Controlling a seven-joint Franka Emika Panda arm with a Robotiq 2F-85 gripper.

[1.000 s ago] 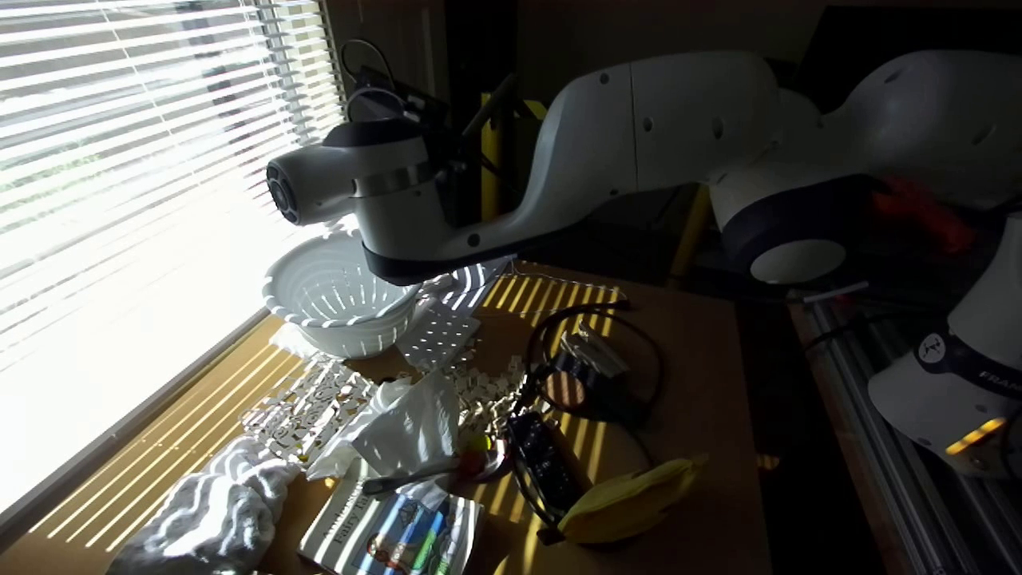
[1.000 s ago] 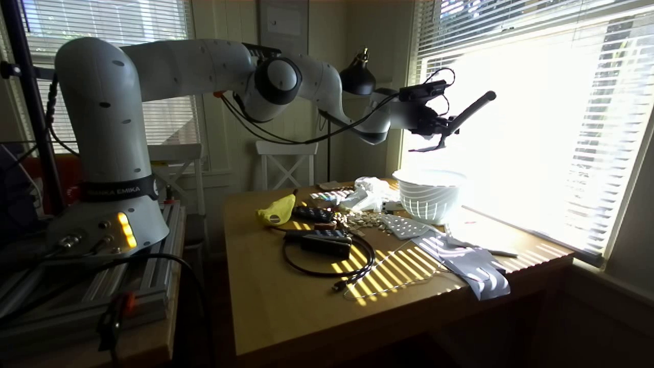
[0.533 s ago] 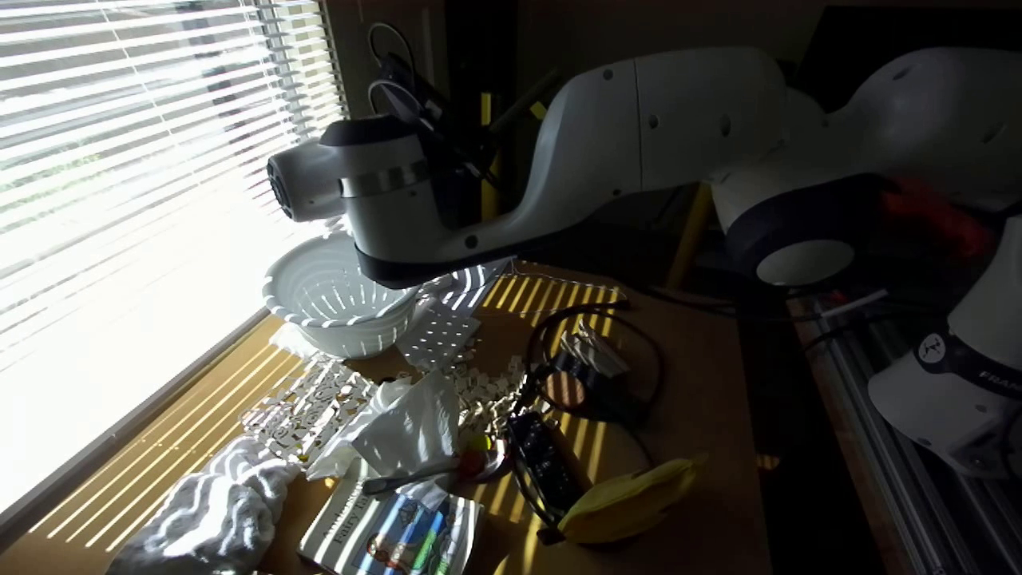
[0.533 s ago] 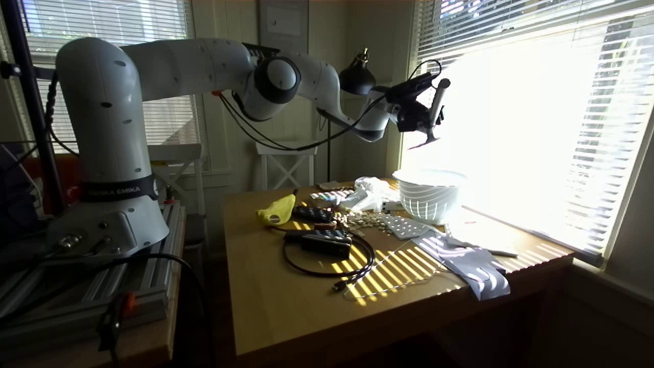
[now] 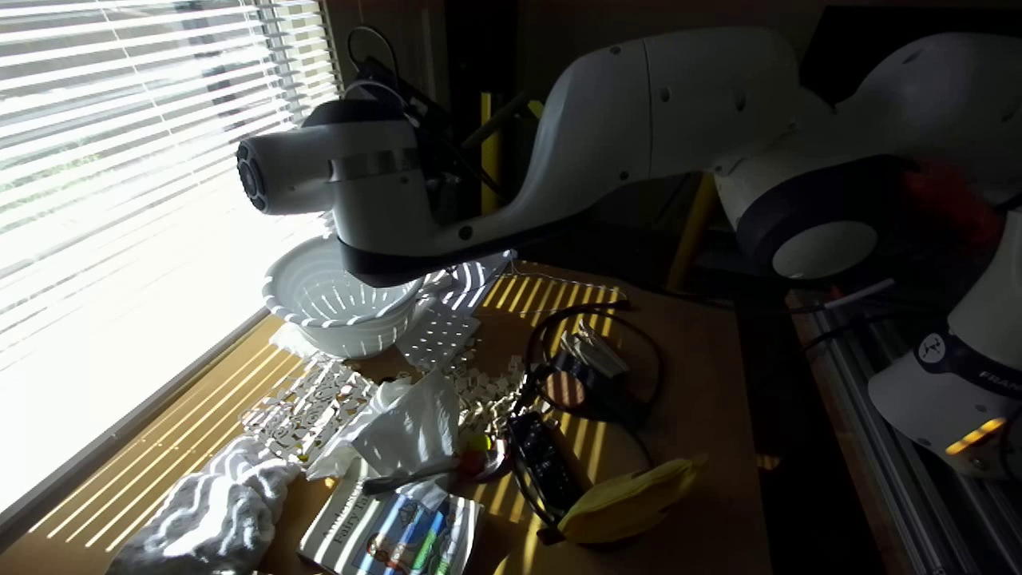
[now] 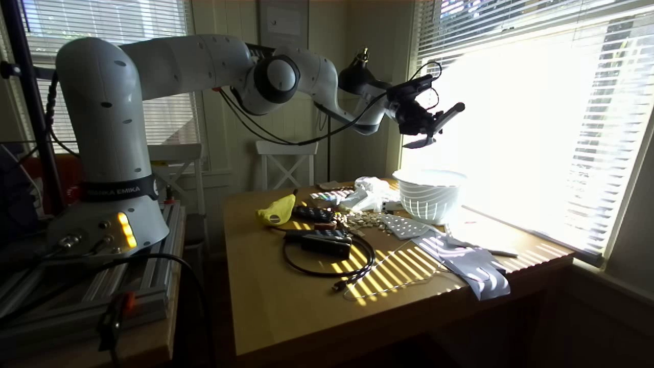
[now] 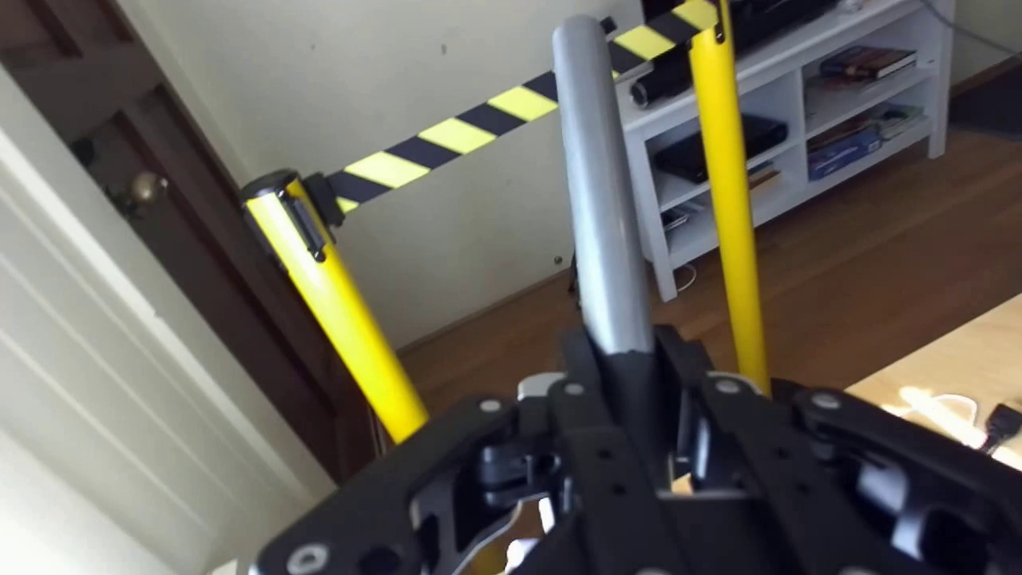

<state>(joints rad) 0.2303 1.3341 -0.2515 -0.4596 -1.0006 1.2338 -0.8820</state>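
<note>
Grey-handled tool [image 7: 600, 184]; clamped between fingers [image 7: 581, 415]; higher than white colander [image 6: 428, 200]

Rod [image 7: 603, 184], wrist view, is showing plain grey, turning black toward the tool [image 7: 629, 355], which is reading black with pale spots. Colander [image 6: 431, 202] is appearing whitish, curved light stripes crossing its wall. Banana-shaped pouch [image 6: 276, 210] is showing yellow with one dark round patch. Tan worktop [image 6: 276, 291] is carrying parallel bright-yellow bands. Barrier tape [image 7: 459, 134] is alternating yellow and black slanted blocks; both posts [image 7: 726, 192] are showing yellow. Fairy-tale book [image 5: 391, 531] is displaying blue, green and red patches on a pale, light-barred cover.
</note>
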